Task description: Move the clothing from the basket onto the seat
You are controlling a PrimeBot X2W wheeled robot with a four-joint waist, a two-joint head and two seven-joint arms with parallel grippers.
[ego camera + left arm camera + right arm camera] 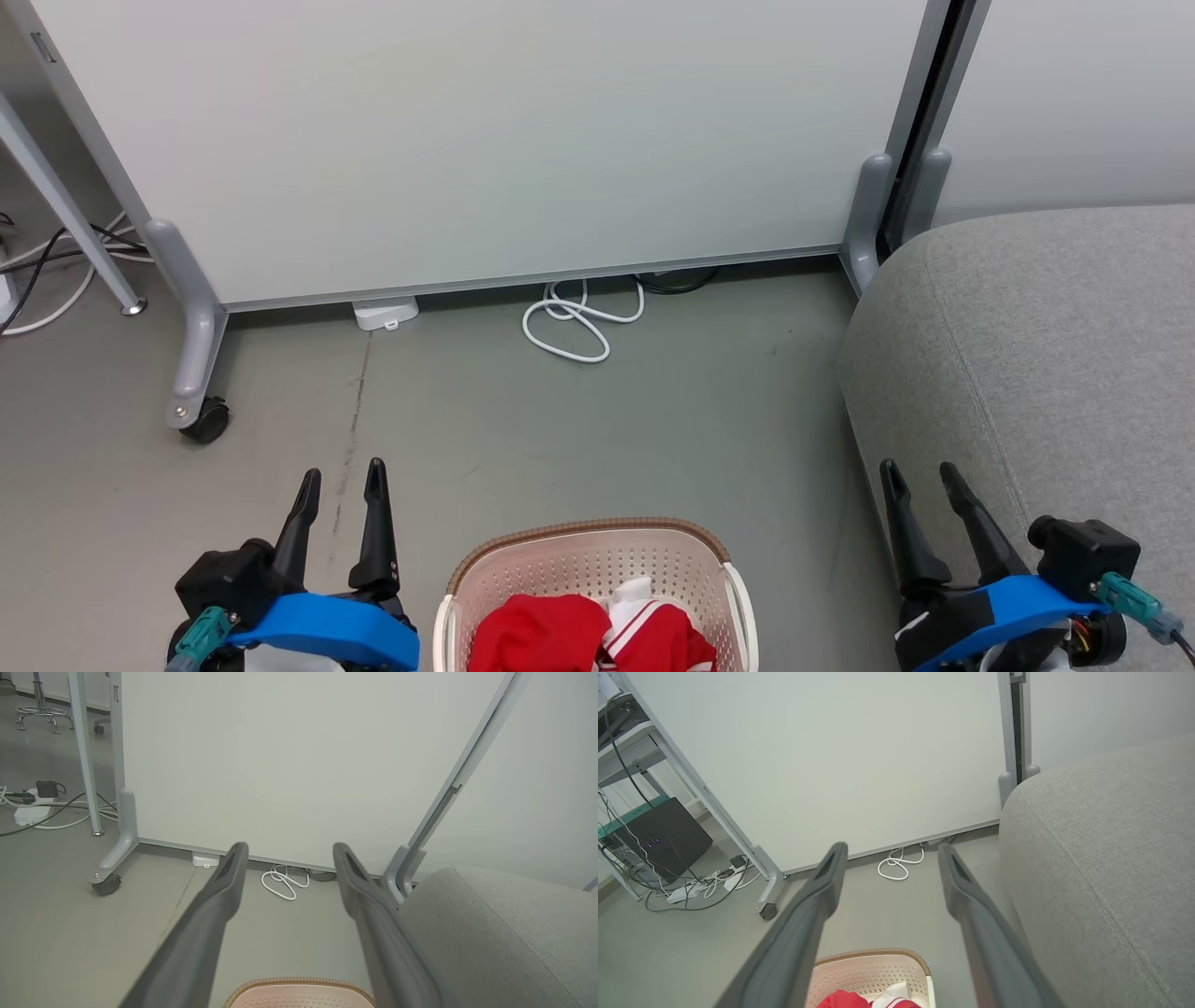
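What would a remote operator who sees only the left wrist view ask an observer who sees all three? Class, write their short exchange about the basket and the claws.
Operator: I see the basket rim. Is anything inside?
Observer: Yes, red and white clothing lies in it.
Operator: Where is the right claw?
Observer: The right claw is open and empty, right of the basket, beside the seat.
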